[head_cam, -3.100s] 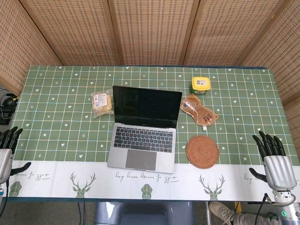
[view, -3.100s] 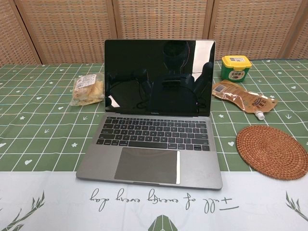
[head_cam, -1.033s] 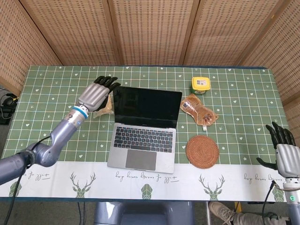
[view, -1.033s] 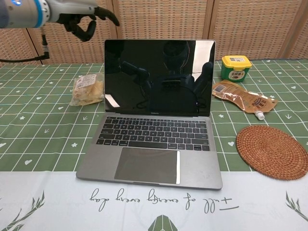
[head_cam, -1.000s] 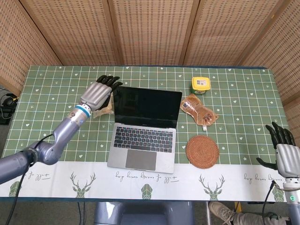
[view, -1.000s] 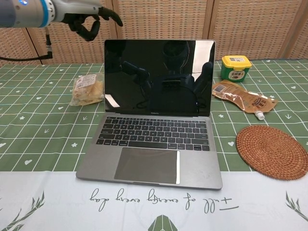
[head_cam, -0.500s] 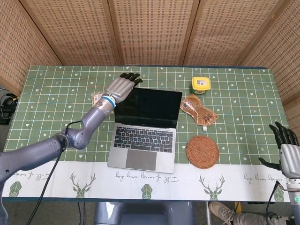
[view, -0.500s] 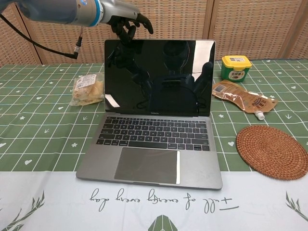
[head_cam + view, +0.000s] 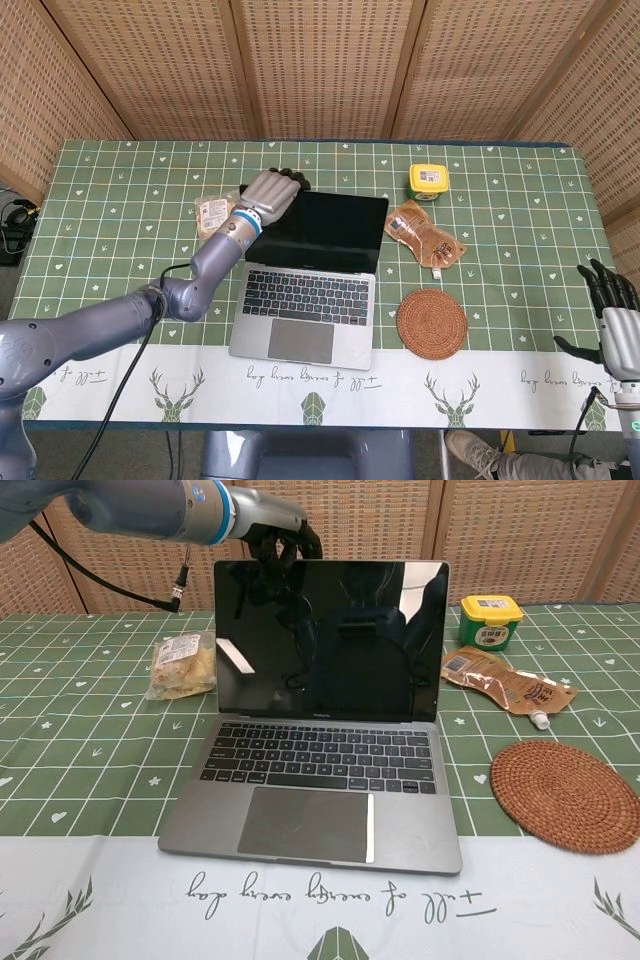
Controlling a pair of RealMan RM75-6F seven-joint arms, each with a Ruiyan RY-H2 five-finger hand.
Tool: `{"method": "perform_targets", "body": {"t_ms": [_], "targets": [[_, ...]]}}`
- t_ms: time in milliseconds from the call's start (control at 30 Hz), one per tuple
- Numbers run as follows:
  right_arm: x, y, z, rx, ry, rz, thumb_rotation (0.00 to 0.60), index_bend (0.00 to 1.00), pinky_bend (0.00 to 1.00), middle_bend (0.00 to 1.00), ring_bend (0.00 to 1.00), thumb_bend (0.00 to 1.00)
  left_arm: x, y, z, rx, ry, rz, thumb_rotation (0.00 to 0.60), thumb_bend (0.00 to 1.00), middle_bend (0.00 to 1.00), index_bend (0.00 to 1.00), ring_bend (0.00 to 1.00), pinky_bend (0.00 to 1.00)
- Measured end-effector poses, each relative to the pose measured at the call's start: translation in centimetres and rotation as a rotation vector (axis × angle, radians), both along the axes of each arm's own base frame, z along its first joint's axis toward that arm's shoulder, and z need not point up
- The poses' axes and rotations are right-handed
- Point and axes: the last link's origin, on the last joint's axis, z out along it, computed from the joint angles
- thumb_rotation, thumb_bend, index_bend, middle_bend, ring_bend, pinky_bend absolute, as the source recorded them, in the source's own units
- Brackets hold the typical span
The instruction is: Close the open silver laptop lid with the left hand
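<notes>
The silver laptop [image 9: 305,300] stands open in the middle of the table, its dark screen [image 9: 325,640] facing me and its lid close to upright. My left hand [image 9: 268,191] reaches in from the left and sits at the lid's top left corner, fingers lying against the back of the lid. In the chest view the left hand [image 9: 281,535] shows just above and behind the top edge, its dark fingers bent down over it. It holds nothing. My right hand [image 9: 613,322] hangs off the table's right front corner, fingers spread and empty.
A bagged snack [image 9: 214,216] lies left of the laptop, under my left forearm. A yellow tub [image 9: 428,181] and a brown pouch [image 9: 425,233] lie to the right, with a round woven coaster [image 9: 431,323] nearer the front. Wicker panels stand behind the table.
My left hand has moved right and down from the table's left edge onto the lid's top left corner. The lid has tipped slightly toward me. The right hand has moved slightly to the right.
</notes>
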Motion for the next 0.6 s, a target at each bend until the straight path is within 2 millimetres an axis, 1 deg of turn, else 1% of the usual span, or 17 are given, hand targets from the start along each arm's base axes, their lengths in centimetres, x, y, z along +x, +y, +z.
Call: {"method": "perform_targets", "body": {"t_ms": [100,267,467,600], "targets": [[0.1,0.0,-0.1,0.003,0.003,0.003,0.600,0.00,0.00,0.00,0.00,0.10,0.3,-0.2,0.2,-0.001,-0.024,-0.003,0.600,1.00,0.27,0.35,0.23,0.26],[0.2,0.1,-0.3,0.008,0.009,0.008,0.600,0.00,0.00,0.00,0.00,0.10,0.7,-0.8,0.9,-0.013,-0.048,-0.023,0.600,1.00,0.30,0.39,0.26,0.28],[0.3,0.2,-0.2,0.003,0.008,0.011,0.600,0.00,0.00,0.00,0.00,0.10,1.1,-1.8,1.7,-0.035,-0.071,-0.046,0.600,1.00,0.31,0.40,0.27,0.29],[0.5,0.3,-0.4,0.013,0.010,0.022,0.600,0.00,0.00,0.00,0.00,0.10,1.2,-3.0,2.2,-0.069,-0.081,-0.063,0.600,1.00,0.31,0.40,0.27,0.29]]}}
